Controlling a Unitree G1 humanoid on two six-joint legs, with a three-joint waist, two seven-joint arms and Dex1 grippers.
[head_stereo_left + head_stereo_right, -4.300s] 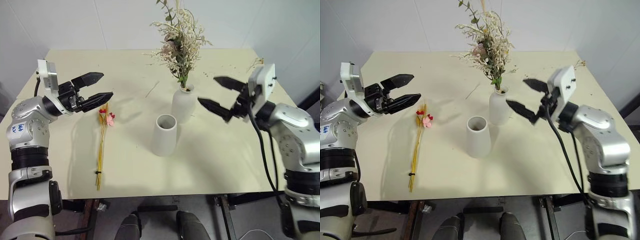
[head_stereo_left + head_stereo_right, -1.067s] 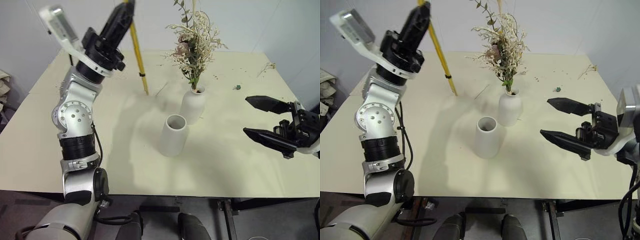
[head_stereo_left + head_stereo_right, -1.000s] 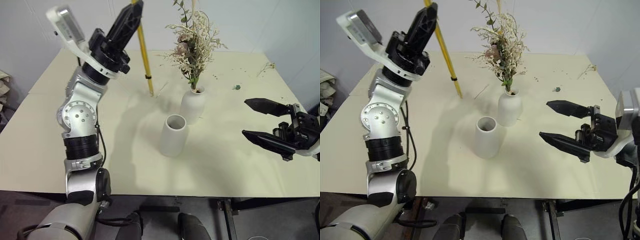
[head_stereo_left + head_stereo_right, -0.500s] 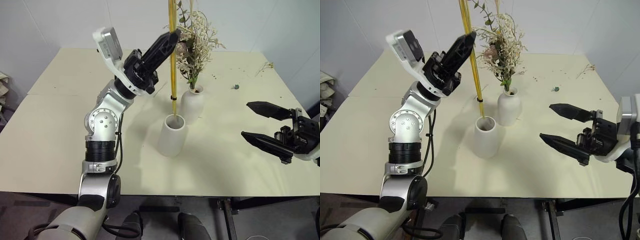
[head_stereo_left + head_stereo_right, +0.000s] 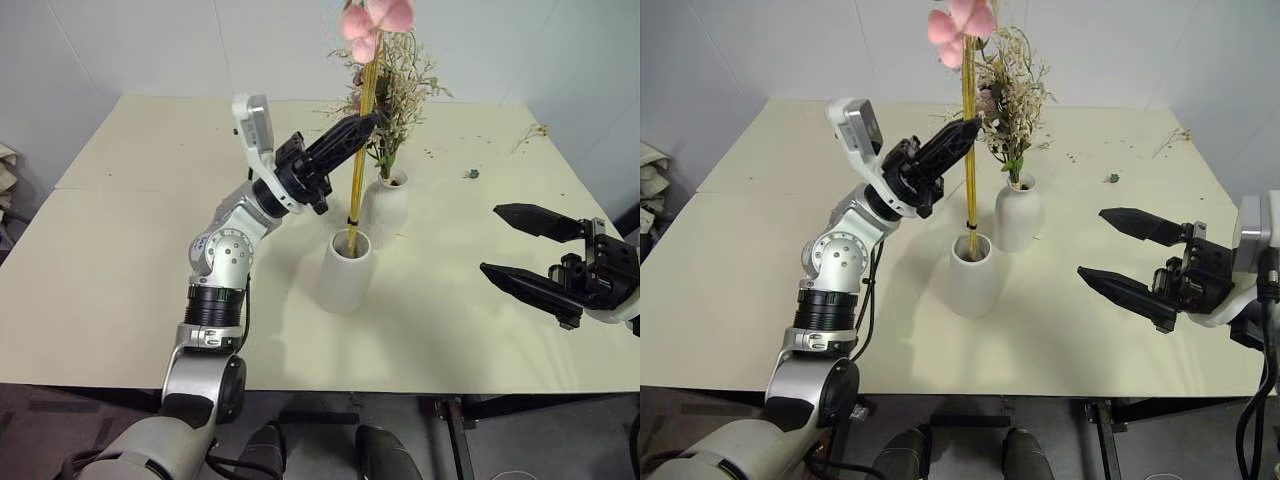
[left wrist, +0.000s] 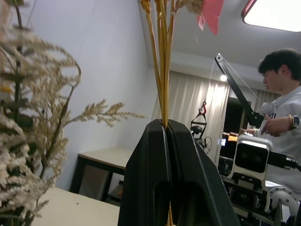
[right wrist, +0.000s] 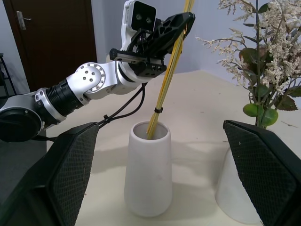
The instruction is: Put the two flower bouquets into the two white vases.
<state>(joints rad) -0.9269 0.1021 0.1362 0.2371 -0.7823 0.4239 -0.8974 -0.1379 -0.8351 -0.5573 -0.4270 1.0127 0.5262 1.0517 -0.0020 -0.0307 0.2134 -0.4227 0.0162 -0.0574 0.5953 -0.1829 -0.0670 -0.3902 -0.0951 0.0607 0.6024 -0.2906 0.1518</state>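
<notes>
The slim bouquet's yellow stalks point(image 5: 355, 170) stand nearly upright, pink flowers point(image 5: 366, 16) on top, with their lower ends inside the wide-mouthed tapered white vase point(image 5: 342, 275). My left gripper point(image 5: 358, 127) is shut on the stalks well above the vase mouth; in the left wrist view its fingers point(image 6: 146, 188) pinch the stalks point(image 6: 162, 70). The bushy white-pink bouquet point(image 5: 398, 85) sits in the bottle-shaped white vase point(image 5: 385, 208) just behind. My right gripper point(image 5: 491, 240) hovers open over the table's right side, empty, its fingers point(image 7: 66, 165) facing both vases.
The cream table point(image 5: 130, 250) has open room to the left and in front of the vases. Small plant bits point(image 5: 470, 174) lie near the far right corner. A person point(image 6: 282, 99) stands beyond the table in the left wrist view.
My left arm swung right and up with the stalks. Their lower ends went from the table left of the vases into the tapered vase. The right gripper moved too.
</notes>
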